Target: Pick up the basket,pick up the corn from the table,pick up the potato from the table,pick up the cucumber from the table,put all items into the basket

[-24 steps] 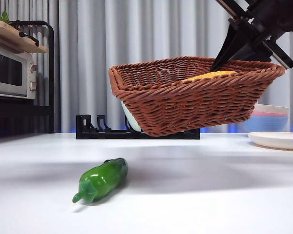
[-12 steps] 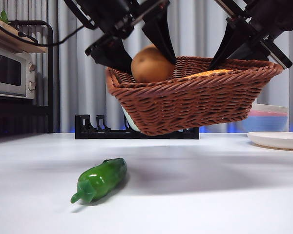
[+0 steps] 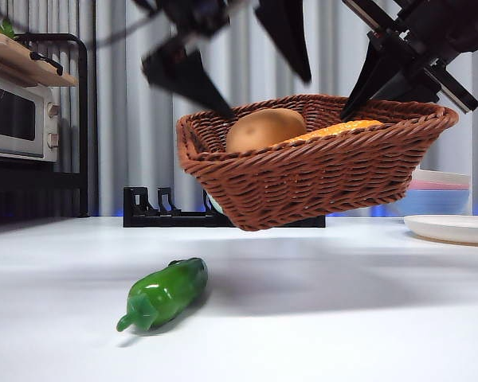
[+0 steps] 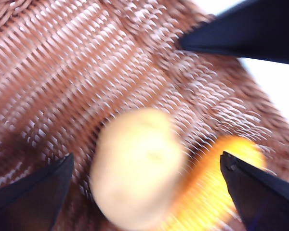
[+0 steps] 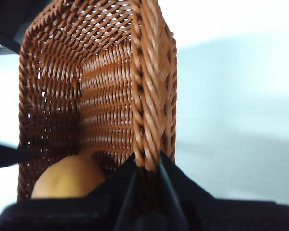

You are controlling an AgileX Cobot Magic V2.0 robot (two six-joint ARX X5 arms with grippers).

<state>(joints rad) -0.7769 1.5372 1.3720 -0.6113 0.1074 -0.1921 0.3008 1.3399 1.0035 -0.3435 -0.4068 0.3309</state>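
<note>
The basket [image 3: 315, 163] is viewed level from table height and closely from above by both wrist cameras.

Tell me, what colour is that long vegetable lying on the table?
Glossy dark green; the cucumber shows best in the front view.

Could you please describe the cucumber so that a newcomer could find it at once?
Start at the brown wicker basket held above the table. Below it, lying alone on the white surface, is the cucumber: glossy dark green, elongated, short-stemmed, unlike the tan potato inside the basket.
</note>
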